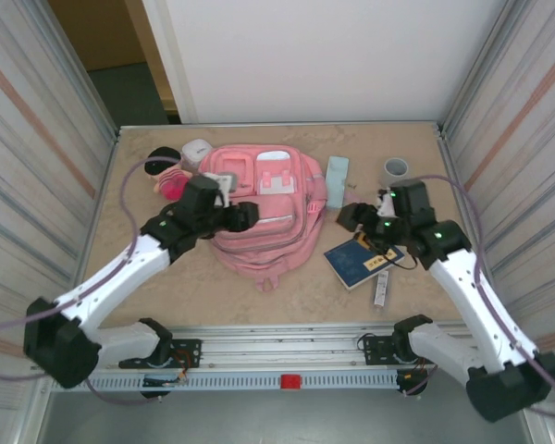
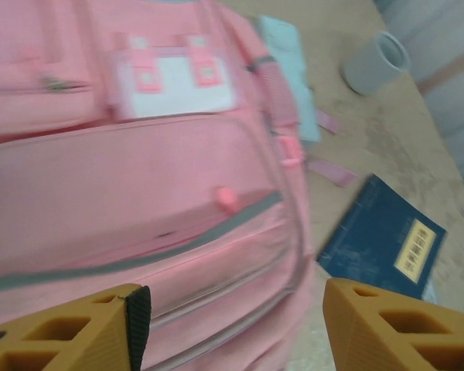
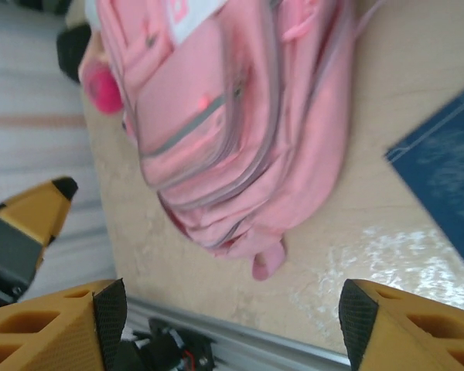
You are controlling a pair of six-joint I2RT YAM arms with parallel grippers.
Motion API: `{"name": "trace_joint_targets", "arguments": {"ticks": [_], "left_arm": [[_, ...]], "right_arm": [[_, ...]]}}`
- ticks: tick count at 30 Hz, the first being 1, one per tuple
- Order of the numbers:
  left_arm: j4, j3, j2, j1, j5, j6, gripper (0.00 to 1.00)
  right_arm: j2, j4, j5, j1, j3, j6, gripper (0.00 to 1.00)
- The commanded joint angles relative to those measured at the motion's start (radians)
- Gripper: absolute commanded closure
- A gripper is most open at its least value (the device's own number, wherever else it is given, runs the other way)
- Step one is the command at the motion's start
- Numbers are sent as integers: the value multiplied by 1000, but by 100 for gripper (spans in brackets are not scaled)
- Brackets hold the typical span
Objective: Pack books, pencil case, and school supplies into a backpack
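The pink backpack (image 1: 264, 208) lies front-up, and no pocket looks unzipped. The left gripper (image 2: 236, 328) hangs over its lower front pocket, jaws parted and empty. The right gripper (image 1: 350, 218), likewise spread on nothing, sits just beside the backpack's right edge. Right of the backpack lie the navy book (image 1: 356, 262), the mint pencil case (image 1: 337, 181) just beside its upper right side, and, beyond the book, the white stick-shaped item (image 1: 381, 289). Nothing is packed. Likely trouble: tugging a zip single-handed could drag the soft backpack into the pencil case or the doll (image 1: 169, 178) at its upper left. The thin, flat book may also slide away from closing jaws.
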Motion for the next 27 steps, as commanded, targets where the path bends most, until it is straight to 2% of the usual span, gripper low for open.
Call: {"name": "trace_joint_targets", "arguments": {"ticks": [1, 6, 14, 20, 27], "left_arm": [[57, 110, 145, -91, 47, 83, 41], [155, 258, 421, -198, 157, 90, 52], [168, 502, 786, -303, 279, 119, 64], [164, 556, 945, -344, 310, 118, 68], [145, 527, 1032, -329, 272, 97, 75]], "right_arm": [[-59, -62, -134, -118, -92, -27, 27], [-109, -15, -151, -234, -222, -2, 27], [-168, 73, -87, -260, -432, 107, 27], [-130, 82, -56, -259, -483, 96, 26], [-90, 265, -79, -242, -592, 164, 26]]}}
